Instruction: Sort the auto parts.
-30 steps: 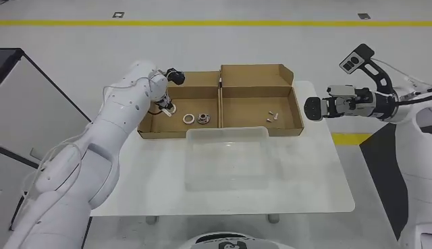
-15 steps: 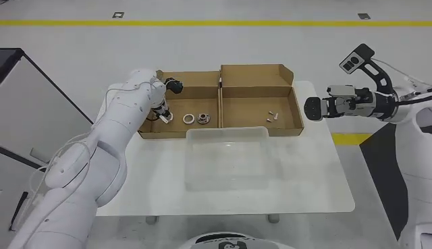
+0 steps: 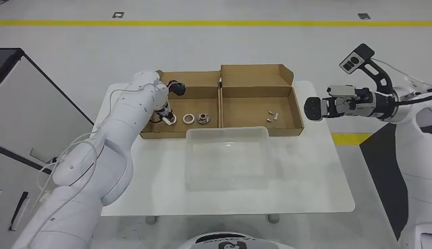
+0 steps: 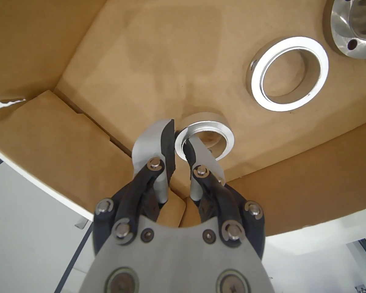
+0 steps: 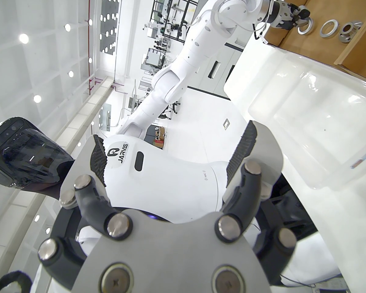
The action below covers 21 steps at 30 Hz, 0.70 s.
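Steel ring [image 4: 224, 129] | flat in cardboard box [image 4: 170, 47], bore axis upward | left fingers [image 4: 169, 141] opening around its wall | right fingers [image 5: 241, 150] wide, empty

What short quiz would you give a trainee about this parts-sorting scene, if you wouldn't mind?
1. True or false: the right gripper is holding a part.
2. How many metal parts lie in the left cardboard box? A) two B) three C) five
3. Fill in: one finger of the left gripper is outside the small ring, the other is ____ it.
Key: 1 false; 2 B; 3 inside.
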Motion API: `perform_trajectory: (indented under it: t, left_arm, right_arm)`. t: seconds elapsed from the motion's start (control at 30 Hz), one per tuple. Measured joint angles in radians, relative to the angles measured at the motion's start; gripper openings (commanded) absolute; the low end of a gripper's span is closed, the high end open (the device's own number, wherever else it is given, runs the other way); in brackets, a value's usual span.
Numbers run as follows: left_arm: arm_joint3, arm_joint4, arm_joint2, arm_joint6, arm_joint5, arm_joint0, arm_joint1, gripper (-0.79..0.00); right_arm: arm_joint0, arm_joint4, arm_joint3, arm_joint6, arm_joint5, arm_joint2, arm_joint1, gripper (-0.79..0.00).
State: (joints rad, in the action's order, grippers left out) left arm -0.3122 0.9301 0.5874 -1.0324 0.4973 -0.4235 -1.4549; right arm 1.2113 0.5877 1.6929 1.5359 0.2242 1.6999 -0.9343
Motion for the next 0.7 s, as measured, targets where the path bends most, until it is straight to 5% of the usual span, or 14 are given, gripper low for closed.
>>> perform_trajectory:
  t: [0.07, 0.1, 0.13, 0.2, 0.7]
  left_arm:
    - [0.011, -0.003, 0.000, 0.006, 0.004, 0.003, -0.004, -0.397]
    - [0.015, -0.005, 0.001, 0.011, 0.005, 0.004, -0.006, -0.277]
    - [0.019, -0.006, 0.002, 0.017, 0.006, 0.005, -0.007, -0.068]
    - [0.025, -0.007, 0.002, 0.027, 0.009, 0.010, -0.010, 0.000]
    - [-0.011, -0.059, 0.046, 0.109, 0.079, 0.075, -0.007, 0.000]
  right_arm:
    - [0.000, 0.000, 0.000, 0.000, 0.000, 0.000, 0.000, 0.000]
    - [0.000, 0.000, 0.000, 0.000, 0.000, 0.000, 0.000, 0.000]
    - [0.000, 0.000, 0.000, 0.000, 0.000, 0.000, 0.000, 0.000]
    - [0.000, 0.000, 0.000, 0.000, 0.000, 0.000, 0.000, 0.000]
    - [0.000, 0.000, 0.000, 0.000, 0.000, 0.000, 0.000, 0.000]
